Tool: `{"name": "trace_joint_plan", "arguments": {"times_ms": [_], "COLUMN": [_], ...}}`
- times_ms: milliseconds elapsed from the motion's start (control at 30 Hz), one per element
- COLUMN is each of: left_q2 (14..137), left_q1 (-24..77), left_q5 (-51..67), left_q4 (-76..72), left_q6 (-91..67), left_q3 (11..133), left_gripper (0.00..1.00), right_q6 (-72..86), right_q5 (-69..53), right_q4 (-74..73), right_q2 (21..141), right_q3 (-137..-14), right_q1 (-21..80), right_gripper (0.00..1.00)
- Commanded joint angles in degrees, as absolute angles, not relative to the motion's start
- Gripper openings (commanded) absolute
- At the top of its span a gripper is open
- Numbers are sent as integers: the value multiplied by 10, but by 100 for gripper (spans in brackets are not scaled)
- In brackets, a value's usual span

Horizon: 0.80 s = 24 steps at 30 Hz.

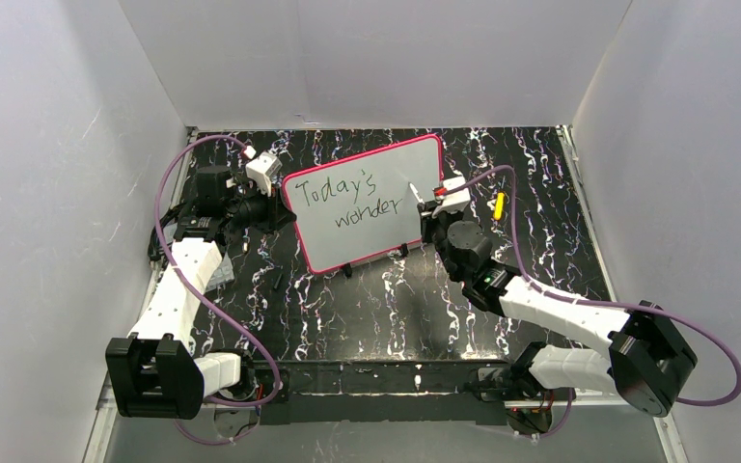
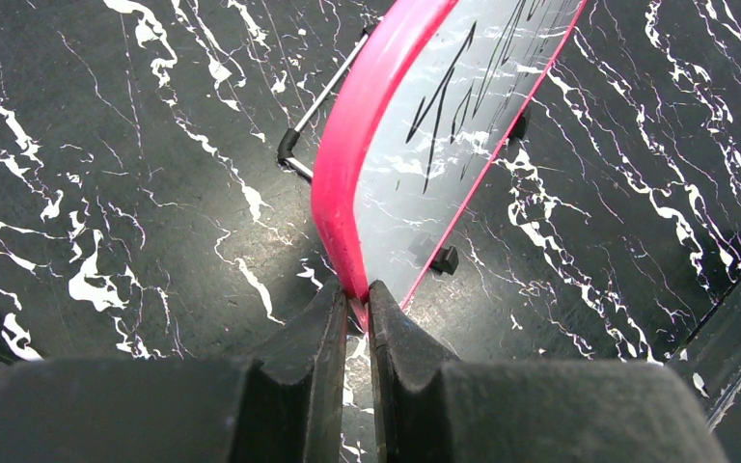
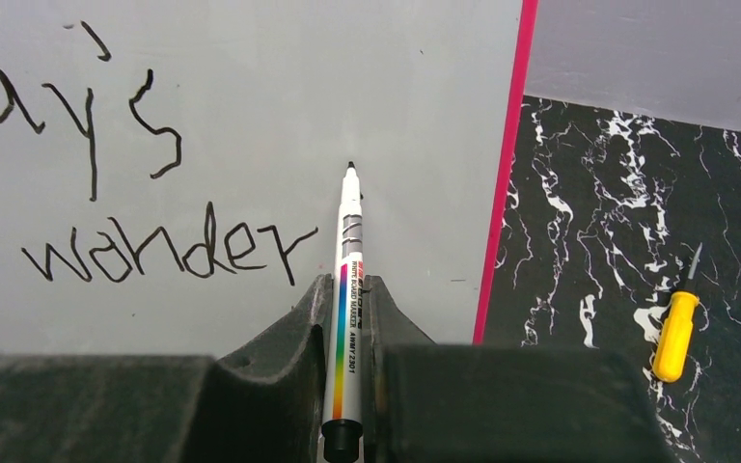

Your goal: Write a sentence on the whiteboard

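The whiteboard (image 1: pixel 367 203) stands tilted on small black feet in the middle of the table, pink-red framed. The sentence (image 1: pixel 352 198) reads "Today's" over "wonder" in black; its letters also show in the right wrist view (image 3: pixel 169 256). My left gripper (image 1: pixel 268 204) is shut on the whiteboard's left edge; the left wrist view shows the pink frame (image 2: pixel 347 183) pinched at my fingertips (image 2: pixel 328 309). My right gripper (image 1: pixel 431 207) is shut on a white whiteboard marker (image 3: pixel 347 289). Its black tip (image 3: pixel 350 167) points at the bare board right of "wonder"; I cannot tell if it touches.
A yellow-handled screwdriver (image 1: pixel 499 204) lies on the black marbled table right of the whiteboard; it also shows in the right wrist view (image 3: pixel 676 333). A small black piece (image 1: pixel 279 280) lies in front of the board. White walls enclose the table on three sides.
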State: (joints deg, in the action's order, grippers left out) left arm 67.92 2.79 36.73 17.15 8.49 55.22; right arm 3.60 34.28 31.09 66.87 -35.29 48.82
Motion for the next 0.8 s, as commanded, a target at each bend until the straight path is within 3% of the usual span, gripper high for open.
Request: {"name": "trace_joint_plan", "arguments": {"times_ms": [0,767], "left_q2": [679,679], "left_q1": [32,32], "left_q5": [374,376], "left_q4": [199,199], "left_q6": [90,89], "left_q3": [559,560], "left_gripper": [0,0], "right_q6": [22,133], "right_q5": [335,315], "right_q4": [344,282], "right_q2": [668,671], "right_q3": [-380,-284], "right_q1": [486,487], "right_gripper": [1,1]}}
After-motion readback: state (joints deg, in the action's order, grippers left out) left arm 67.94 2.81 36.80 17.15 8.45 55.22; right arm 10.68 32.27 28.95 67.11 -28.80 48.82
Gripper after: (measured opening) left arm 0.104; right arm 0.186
